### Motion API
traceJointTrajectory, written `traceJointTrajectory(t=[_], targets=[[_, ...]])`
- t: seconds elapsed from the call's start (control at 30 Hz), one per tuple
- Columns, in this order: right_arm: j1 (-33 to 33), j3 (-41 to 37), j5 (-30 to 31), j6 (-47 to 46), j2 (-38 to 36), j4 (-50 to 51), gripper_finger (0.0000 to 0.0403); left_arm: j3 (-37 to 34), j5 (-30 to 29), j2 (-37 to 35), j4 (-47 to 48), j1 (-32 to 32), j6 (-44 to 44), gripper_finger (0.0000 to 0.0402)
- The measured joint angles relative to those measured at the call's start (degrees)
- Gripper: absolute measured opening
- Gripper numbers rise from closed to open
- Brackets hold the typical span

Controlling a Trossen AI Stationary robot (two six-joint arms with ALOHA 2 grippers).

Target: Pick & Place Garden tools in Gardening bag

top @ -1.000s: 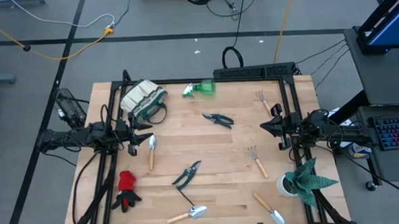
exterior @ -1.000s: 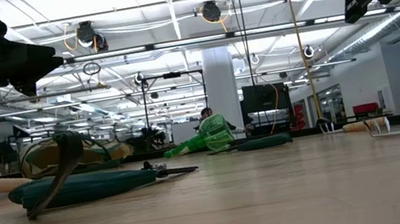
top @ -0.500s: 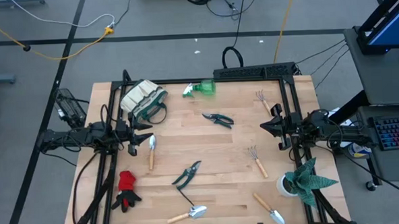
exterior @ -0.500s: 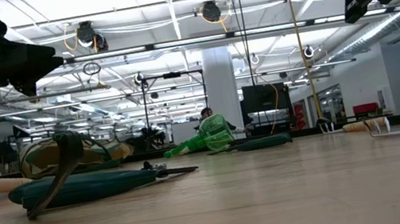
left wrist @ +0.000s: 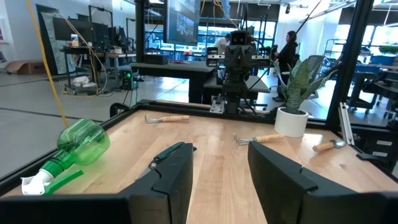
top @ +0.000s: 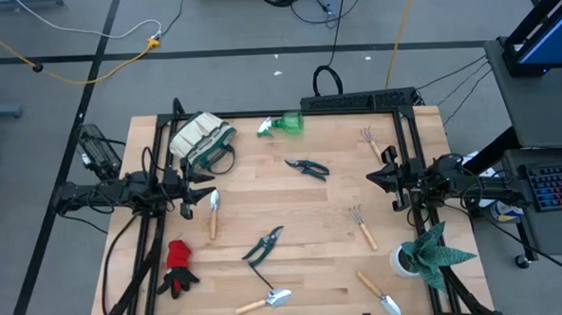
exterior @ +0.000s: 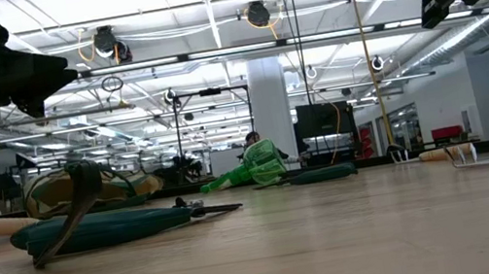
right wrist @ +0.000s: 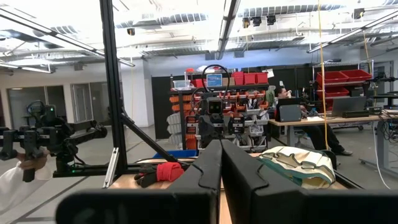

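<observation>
The cream-and-green gardening bag [top: 202, 140] lies at the table's far left. Spread over the wood are the green spray bottle [top: 282, 126], two pairs of green-handled shears [top: 264, 245], two fork-rakes [top: 371, 142] [top: 361, 226], three trowels [top: 212, 211] [top: 268, 300] [top: 377, 294] and the red glove [top: 179, 264]. My left gripper [top: 205, 193] hovers level at the left edge, open, with nothing between its fingers [left wrist: 221, 174]. My right gripper [top: 372, 179] hovers at the right edge, shut on nothing [right wrist: 221, 168].
A spiky green plant in a white pot [top: 423, 254] stands at the near right corner. A black frame [top: 355, 101] runs along the table's far edge and sides. The middle of the table has bare wood between the tools.
</observation>
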State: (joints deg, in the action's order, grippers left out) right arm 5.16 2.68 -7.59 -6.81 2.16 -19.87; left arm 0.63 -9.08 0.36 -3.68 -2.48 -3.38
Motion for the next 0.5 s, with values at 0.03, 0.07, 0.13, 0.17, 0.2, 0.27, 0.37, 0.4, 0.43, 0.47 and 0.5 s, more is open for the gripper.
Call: traceJointTrajectory(t=[0.03,0.07,0.13,0.17,0.2,0.27,0.37,0.4,0.43,0.47,0.5], targets=[[0.0,0.0,0.0,0.0,0.0,0.0,0.0004,0.0,0.0,0.0,0.0,0.0,0.0,0.0159],[0.0,0.0,0.0,0.0,0.0,0.0,0.0004,0.0,-0.1,0.0,0.0,0.0,-0.1,0.0159],[0.0,0.0,0.0,0.0,0.0,0.0,0.0004,0.0,-1.0,0.0,0.0,0.0,-0.1,0.0159],[0.0,0.0,0.0,0.0,0.0,0.0,0.0004,0.0,-1.8,0.0,-0.1,0.0,-0.1,0.0159],[0.0,0.0,0.0,0.0,0.0,0.0,0.0004,0.0,-2.9,0.0,-0.1,0.0,-0.1,0.0159],[0.0,0.0,0.0,1.3,0.0,0.0,0.0004,0.0,-5.4,0.0,-0.3,0.0,-0.1,0.0159],[0.0,0.0,0.0,3.4,0.0,0.0,0.0004,0.0,-8.1,0.0,-0.5,0.0,0.0,0.0159],[0.0,0.0,0.0,3.5,0.0,0.0,0.0004,0.0,-8.3,0.0,-0.6,0.0,0.1,0.0159],[0.0,0.0,0.0,3.4,0.0,0.0,0.0004,0.0,-8.3,0.0,-0.7,0.0,0.1,0.0159],[0.0,0.0,0.0,3.4,0.0,-0.1,0.0004,0.0,-8.3,0.0,-0.7,0.0,0.0,0.0159],[0.0,0.0,0.0,3.4,0.0,-0.3,0.0004,0.0,-8.2,0.0,-0.7,0.0,-0.2,0.0159]])
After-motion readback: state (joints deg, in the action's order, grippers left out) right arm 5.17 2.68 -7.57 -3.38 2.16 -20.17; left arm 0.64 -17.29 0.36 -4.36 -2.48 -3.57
